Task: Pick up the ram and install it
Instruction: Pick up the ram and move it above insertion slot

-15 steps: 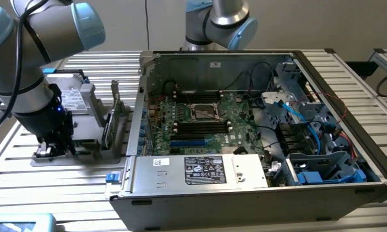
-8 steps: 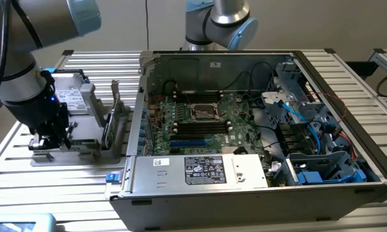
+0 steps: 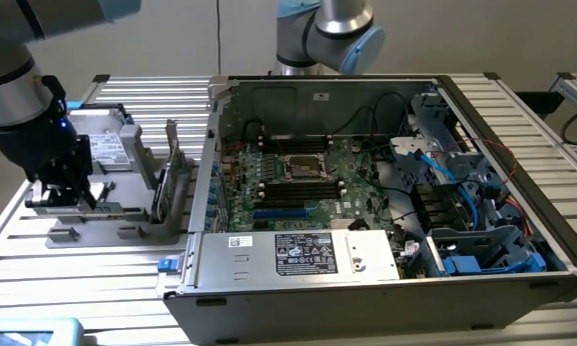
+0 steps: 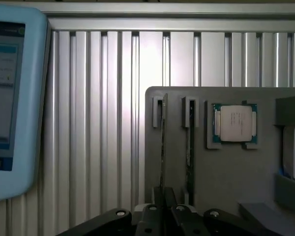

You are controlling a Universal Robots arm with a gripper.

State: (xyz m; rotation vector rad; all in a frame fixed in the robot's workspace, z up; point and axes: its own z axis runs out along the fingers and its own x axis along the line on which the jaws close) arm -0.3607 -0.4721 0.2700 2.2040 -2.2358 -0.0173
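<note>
Ram [image 4: 163, 147] is seen held on edge, raised out of its slot of the grey holder [image 4: 226, 172], just beside a second stick [image 4: 189, 142] and near a processor [image 4: 234, 123]. The pincer [image 4: 163, 192] is positioned over the ram's near end; it is pinching the stick. The holder is set on the slatted table [image 3: 38, 288], beside the open computer case [image 3: 298, 306].

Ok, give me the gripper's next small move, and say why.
Probably keep lifting the ram straight up. In the wrist view the gripper lines up with that stick, which is raised out of its slot of the grey tray, beside a second stick. It is already gripped.
</note>
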